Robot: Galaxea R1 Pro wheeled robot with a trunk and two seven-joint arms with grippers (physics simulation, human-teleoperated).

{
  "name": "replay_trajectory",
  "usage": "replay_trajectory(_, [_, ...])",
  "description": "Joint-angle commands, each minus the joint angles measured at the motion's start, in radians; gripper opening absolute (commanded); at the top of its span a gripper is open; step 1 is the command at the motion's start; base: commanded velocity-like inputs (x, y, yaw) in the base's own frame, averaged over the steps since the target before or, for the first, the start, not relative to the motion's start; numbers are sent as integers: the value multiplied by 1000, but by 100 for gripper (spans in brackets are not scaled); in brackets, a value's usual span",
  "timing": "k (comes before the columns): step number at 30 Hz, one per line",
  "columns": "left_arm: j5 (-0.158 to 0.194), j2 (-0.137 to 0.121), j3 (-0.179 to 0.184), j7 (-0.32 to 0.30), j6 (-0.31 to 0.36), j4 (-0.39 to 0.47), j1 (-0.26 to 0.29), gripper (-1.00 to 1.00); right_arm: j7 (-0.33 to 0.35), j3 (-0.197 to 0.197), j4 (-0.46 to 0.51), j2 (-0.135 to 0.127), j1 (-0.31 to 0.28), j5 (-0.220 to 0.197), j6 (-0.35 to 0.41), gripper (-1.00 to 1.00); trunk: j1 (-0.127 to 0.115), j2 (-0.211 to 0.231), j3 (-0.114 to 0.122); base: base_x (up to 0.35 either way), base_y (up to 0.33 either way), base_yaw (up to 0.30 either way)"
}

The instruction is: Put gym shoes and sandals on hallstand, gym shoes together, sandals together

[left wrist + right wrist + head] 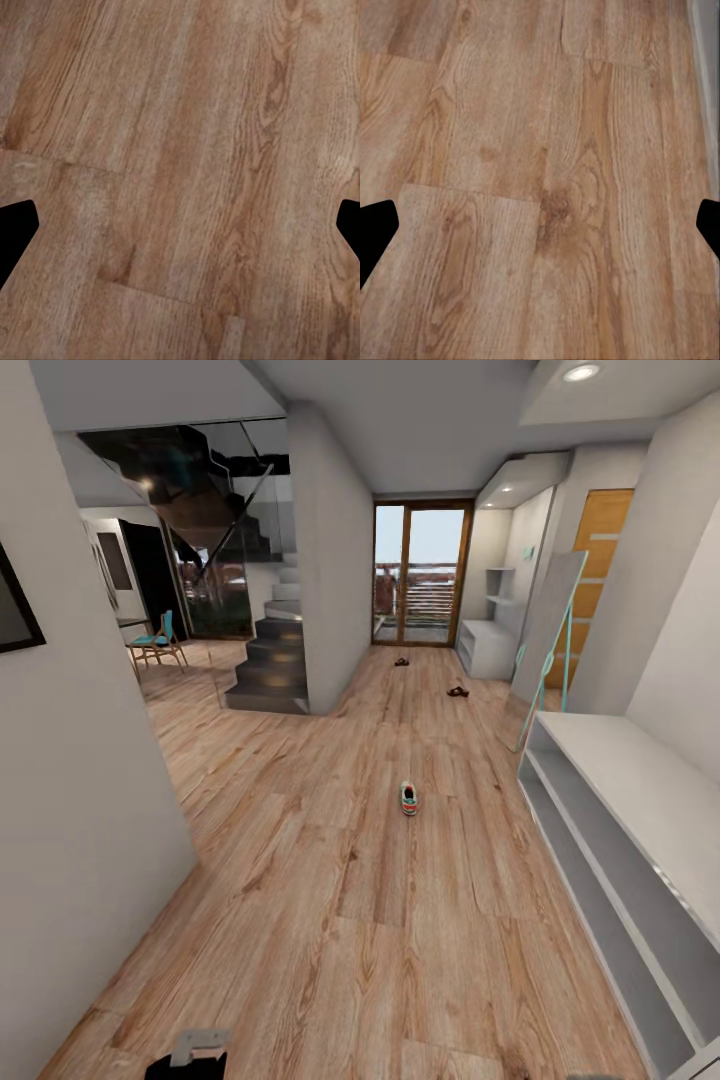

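One gym shoe (408,797), corridor floor (300,880), hallstand (487,647)

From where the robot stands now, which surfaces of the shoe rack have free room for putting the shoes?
The grey hallstand along the wall on the right has a bare top and two open shelves with nothing visible in them. One gym shoe lies on the floor mid-corridor, two sandals farther down. Nowhere looks crowded.

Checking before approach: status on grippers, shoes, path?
Both grippers open, empty, over bare corridor floor. One gym shoe mid-corridor; two sandals farther down. None on hallstand. Path to the shoe clear.
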State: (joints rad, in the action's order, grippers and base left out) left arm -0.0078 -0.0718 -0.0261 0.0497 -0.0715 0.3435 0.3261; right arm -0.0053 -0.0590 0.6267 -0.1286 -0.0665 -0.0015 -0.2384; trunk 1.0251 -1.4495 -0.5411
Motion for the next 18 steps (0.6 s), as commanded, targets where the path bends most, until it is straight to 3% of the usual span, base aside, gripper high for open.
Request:
replay_trajectory(1, [-1,0,-2,0,-4,-1,0,100,-1,0,13,0,-2,-1,-4,100,0,0,-1,0,0,0])
replay_trajectory(7, [-4,0,4,-1,-5,-3,-4,100,1,-1,49,0,-9,-14,-7,100,0,0,-1,0,0,0])
replay_trajectory(18, [-4,3,6,-1,-6,-4,-2,100,8,4,-5,7,-10,-14,-8,100,8,-14,-7,0,0,0])
